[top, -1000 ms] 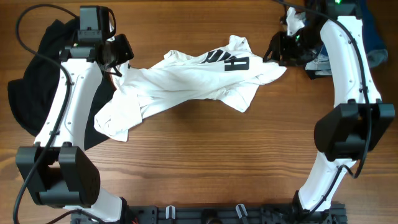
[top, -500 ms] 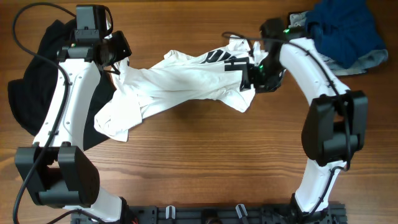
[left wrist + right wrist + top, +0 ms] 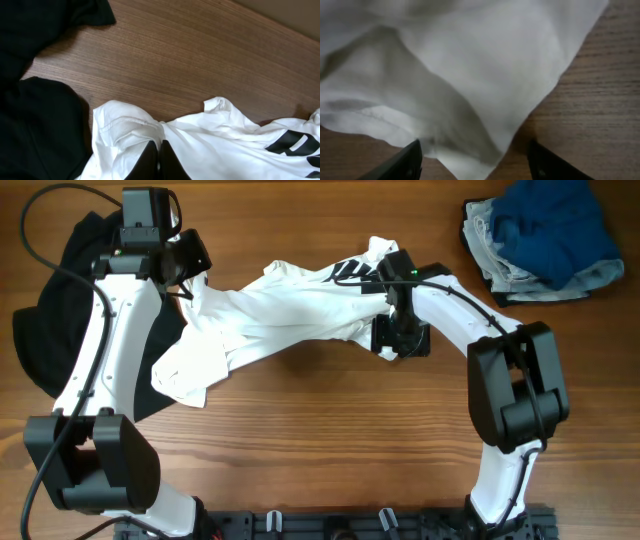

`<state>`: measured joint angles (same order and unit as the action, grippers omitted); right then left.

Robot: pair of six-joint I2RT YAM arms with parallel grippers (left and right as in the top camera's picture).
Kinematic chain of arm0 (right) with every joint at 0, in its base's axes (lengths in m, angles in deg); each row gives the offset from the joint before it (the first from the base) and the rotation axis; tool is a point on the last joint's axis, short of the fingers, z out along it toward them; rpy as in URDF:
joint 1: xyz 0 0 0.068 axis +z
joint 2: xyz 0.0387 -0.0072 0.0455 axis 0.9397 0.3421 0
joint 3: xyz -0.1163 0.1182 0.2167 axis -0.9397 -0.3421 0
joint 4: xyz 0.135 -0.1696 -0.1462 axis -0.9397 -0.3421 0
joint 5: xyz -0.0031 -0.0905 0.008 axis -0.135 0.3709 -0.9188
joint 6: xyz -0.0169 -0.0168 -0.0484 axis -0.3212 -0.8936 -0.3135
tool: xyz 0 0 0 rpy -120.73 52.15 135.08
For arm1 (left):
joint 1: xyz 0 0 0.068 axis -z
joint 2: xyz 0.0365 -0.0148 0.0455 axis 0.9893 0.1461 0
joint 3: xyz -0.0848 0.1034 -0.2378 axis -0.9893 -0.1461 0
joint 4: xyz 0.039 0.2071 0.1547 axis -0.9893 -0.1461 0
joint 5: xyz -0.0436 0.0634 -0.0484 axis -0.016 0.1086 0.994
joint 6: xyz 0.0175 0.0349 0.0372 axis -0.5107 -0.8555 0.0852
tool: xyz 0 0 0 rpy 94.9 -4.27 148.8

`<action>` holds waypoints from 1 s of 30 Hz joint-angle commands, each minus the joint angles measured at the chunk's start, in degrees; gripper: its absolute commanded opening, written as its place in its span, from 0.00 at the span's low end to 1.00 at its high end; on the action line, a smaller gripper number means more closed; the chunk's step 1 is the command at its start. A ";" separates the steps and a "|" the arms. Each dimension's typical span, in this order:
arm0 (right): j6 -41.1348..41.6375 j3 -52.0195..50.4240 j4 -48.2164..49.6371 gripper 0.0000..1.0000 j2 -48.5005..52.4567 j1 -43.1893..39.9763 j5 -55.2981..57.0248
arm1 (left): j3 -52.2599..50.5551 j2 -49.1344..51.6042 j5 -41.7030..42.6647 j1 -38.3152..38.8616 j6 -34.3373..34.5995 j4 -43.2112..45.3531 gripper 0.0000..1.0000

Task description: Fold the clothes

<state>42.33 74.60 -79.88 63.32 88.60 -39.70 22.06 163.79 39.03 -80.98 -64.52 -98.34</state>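
Observation:
A crumpled white T-shirt (image 3: pixel 290 315) with black lettering lies stretched across the table's middle. My left gripper (image 3: pixel 190 288) is shut on the shirt's left part; in the left wrist view the closed fingers (image 3: pixel 159 159) pinch white cloth (image 3: pixel 225 140). My right gripper (image 3: pixel 397 345) is open and sits low over the shirt's lower right corner. In the right wrist view its fingers (image 3: pixel 475 162) are spread wide on either side of that white corner (image 3: pixel 470 75), which hangs between them just above the wood.
A black garment (image 3: pixel 60 290) lies at the left under my left arm, also in the left wrist view (image 3: pixel 35 100). A pile of blue and grey clothes (image 3: pixel 545 235) sits at the back right corner.
My right arm has come down from above the white shirt's upper right end to its lower right corner. The left arm and shirt have barely moved.

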 commanded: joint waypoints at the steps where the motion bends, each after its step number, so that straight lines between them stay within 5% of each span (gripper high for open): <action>1: 2.32 -1.36 2.91 0.68 -0.39 -0.02 1.84 | 0.26 -0.74 0.68 -0.22 -0.46 0.37 0.04; 8: 2.43 -1.49 7.58 0.60 0.42 -0.02 -0.02 | 0.26 -0.74 0.68 -0.22 -0.46 0.28 0.04; 16: 2.99 -3.85 7.32 0.04 0.57 -0.02 -0.37 | 0.26 -0.74 0.66 -0.22 -0.48 0.13 0.04; 23: 3.54 -3.91 6.38 0.04 -2.49 -1.44 -1.20 | 0.28 -1.36 0.63 -0.22 -0.50 0.20 0.04; 30: -0.90 -1.51 4.31 0.04 -20.83 -9.38 -2.25 | 1.36 -9.64 0.57 -0.22 -2.05 0.44 0.04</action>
<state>44.08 70.60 -74.94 54.47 83.88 -41.45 22.06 161.73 39.03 -80.98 -64.76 -98.21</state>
